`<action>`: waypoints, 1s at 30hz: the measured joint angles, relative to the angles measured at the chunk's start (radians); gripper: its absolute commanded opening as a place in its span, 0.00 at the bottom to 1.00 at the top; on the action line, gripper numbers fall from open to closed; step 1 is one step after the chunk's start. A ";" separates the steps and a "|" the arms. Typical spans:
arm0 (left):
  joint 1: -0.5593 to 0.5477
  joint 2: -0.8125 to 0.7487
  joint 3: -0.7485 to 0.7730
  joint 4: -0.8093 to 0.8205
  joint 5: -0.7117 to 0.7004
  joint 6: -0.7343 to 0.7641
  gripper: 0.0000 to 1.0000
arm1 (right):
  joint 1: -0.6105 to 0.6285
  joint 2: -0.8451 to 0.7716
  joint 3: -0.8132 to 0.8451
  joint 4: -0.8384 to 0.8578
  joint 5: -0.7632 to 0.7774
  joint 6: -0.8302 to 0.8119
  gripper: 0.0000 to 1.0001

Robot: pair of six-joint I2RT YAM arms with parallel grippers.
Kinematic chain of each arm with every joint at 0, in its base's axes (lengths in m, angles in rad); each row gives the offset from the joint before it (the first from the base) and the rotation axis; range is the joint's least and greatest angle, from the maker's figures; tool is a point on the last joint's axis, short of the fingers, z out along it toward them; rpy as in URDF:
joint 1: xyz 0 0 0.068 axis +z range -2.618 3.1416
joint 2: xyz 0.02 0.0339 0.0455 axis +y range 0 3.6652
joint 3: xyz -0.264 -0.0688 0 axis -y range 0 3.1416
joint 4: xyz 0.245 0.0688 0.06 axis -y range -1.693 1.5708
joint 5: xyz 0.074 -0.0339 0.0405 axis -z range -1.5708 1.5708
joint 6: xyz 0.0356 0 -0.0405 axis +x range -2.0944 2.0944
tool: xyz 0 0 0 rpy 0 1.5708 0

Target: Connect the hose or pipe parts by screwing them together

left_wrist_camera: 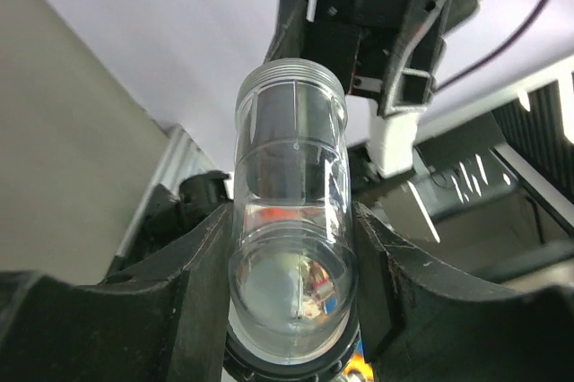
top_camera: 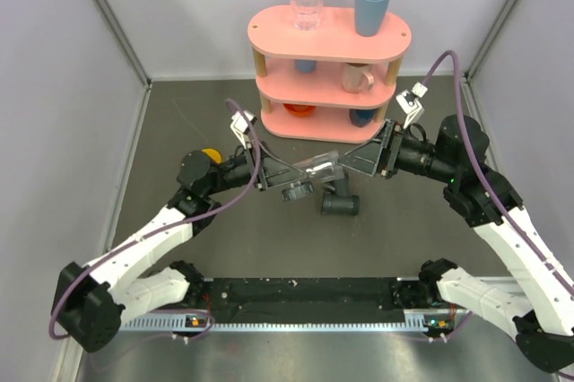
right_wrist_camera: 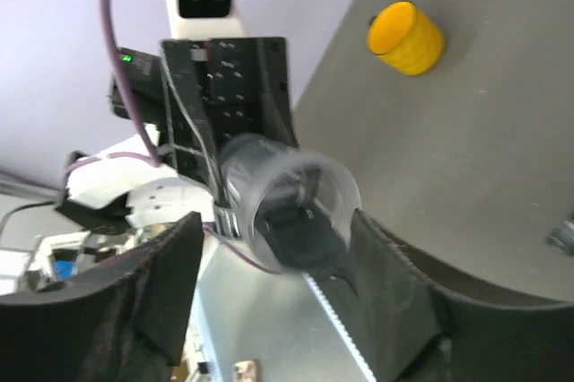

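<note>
Translucent tube point(left_wrist_camera: 289, 221): raised over table point(top_camera: 224, 247) mid-workspace, roughly level, threaded end pointing at right arm. Left gripper point(left_wrist_camera: 287, 265) clenched on its body, fingers point(left_wrist_camera: 193, 274) pressing both sides. Right gripper point(right_wrist_camera: 273, 230) released, fingers spread either side of tube end (gap visible one side only). Dark T-fitting point(top_camera: 339, 195) on table just beneath, ungripped. Yellow cup point(right_wrist_camera: 405, 37) well apart.

We saw soft, even light from above in the top view, with only faint shadows on the grey table point(top_camera: 269, 243). Bright highlights streaked the translucent tube point(left_wrist_camera: 289, 221) in the left wrist view. The right wrist view looked slightly blurred, the yellow cup point(right_wrist_camera: 406, 38) soft-edged.
</note>
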 measured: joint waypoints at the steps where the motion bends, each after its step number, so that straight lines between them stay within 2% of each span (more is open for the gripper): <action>1: 0.018 -0.022 0.000 -0.050 -0.006 0.023 0.00 | -0.004 0.001 0.005 -0.023 0.014 -0.007 0.76; 3: 0.066 -0.064 0.000 -0.151 -0.019 0.064 0.00 | -0.011 0.000 0.016 -0.061 0.051 -0.025 0.80; 10: 0.251 -0.172 0.095 -0.705 -0.146 0.315 0.00 | -0.013 0.027 -0.011 -0.125 0.201 -0.072 0.79; 12: 0.264 -0.186 0.133 -0.856 -0.196 0.393 0.00 | -0.013 0.056 -0.042 -0.141 0.263 -0.090 0.78; 17: 0.266 -0.228 0.185 -1.107 -0.278 0.537 0.00 | -0.013 0.167 -0.142 -0.180 0.388 -0.121 0.75; 24: 0.266 -0.298 0.185 -1.271 -0.322 0.610 0.00 | -0.041 0.314 -0.191 -0.224 0.435 -0.230 0.74; 26: 0.266 -0.310 0.181 -1.292 -0.322 0.617 0.00 | -0.100 0.374 -0.207 -0.219 0.389 -0.315 0.77; 30: 0.266 -0.311 0.167 -1.291 -0.315 0.612 0.00 | -0.142 0.457 -0.197 -0.209 0.323 -0.425 0.79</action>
